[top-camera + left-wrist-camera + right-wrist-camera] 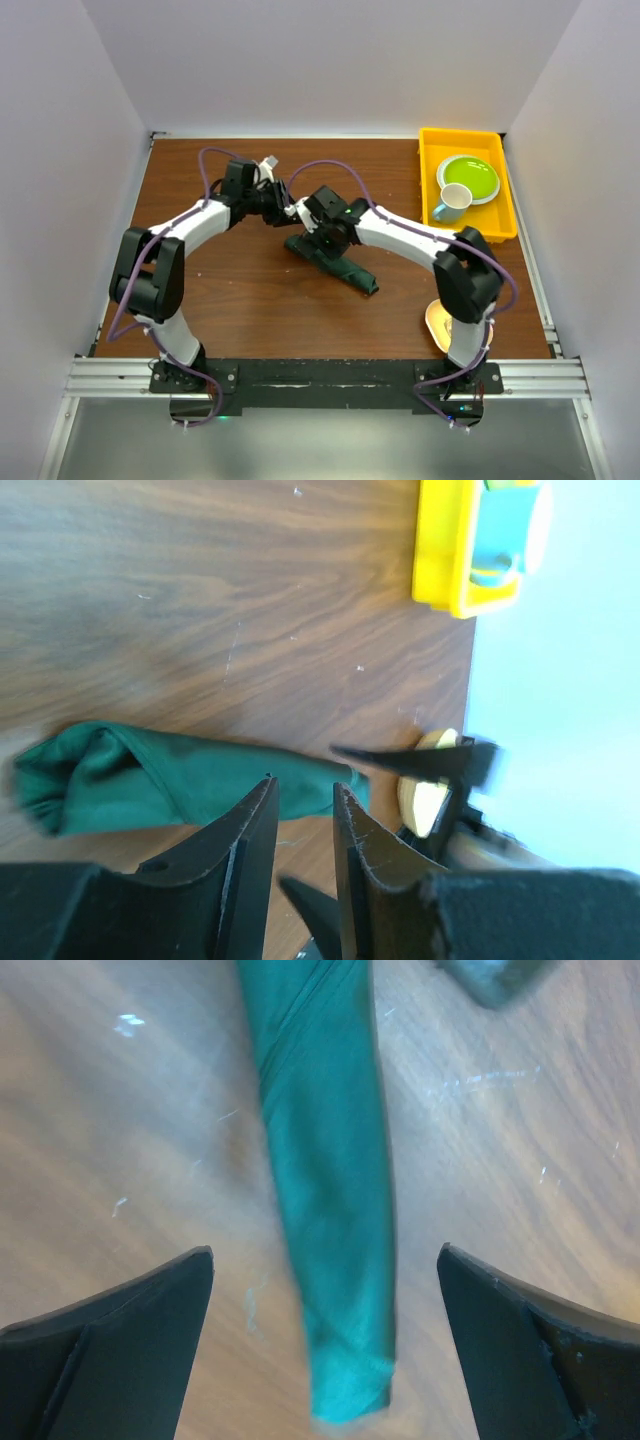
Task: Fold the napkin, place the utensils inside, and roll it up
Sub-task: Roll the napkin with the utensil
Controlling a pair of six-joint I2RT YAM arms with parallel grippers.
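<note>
- We see the napkin (338, 264) lying on the desk (250, 300) as a long dark green roll, slightly slanted, in the middle of the surface.
- The right fingers (130, 1330) stand wide apart and grip nothing. The roll runs lengthwise between them, one finger on each side, with bare wood showing between cloth and each finger.
- One end of the roll (345, 1400) sits level with the right fingertips, and the rest stretches away ahead of them.
- The left fingers (250, 850) are only narrowly apart, with nothing between them. Through the gap we see wood and the edge of the cloth.
- From the left fingers, the napkin (180, 775) lies crosswise beyond the tips, its bunched end off to their left.
- The left fingertips do not touch the cloth; they hover well clear of it.
- Well beyond both pairs of fingers, at the desk's far right corner, sits a yellow tray (430, 170) holding a green plate (470, 177) and a cup (452, 203).
</note>
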